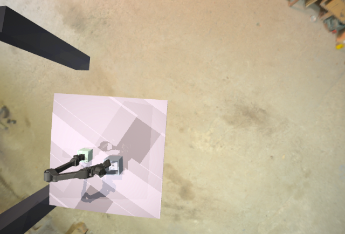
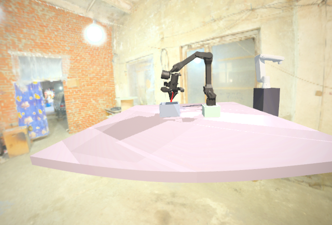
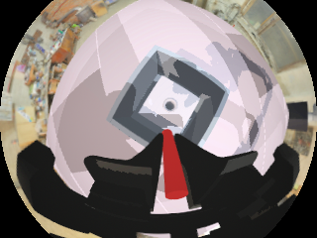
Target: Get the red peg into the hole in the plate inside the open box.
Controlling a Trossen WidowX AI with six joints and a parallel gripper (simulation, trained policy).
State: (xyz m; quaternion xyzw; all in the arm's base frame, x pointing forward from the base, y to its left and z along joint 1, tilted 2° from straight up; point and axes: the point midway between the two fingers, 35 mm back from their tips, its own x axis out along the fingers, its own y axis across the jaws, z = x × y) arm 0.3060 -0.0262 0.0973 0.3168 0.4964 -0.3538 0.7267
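Note:
My gripper (image 1: 108,163) (image 2: 171,99) (image 3: 167,136) is shut on the red peg (image 2: 171,96) (image 3: 174,171) and holds it over the open box. The peg leans slightly in the exterior view, with its lower end near the height of the box's rim. The grey-blue box (image 1: 120,165) (image 2: 169,110) (image 3: 188,66) stands on the table. At its bottom is the white plate (image 3: 159,89) with a dark round hole (image 3: 169,105). In the wrist view the peg's tip lies below the hole, over the near part of the box. The peg cannot be made out in the top view.
The pale pink table (image 1: 83,119) (image 2: 209,147) carries the box and the pale green block (image 1: 88,155) (image 2: 211,111) under the arm's base. The arm's shadows fall on the table. A white robot arm (image 2: 259,68) stands on a dark pedestal (image 2: 265,100) beyond the table.

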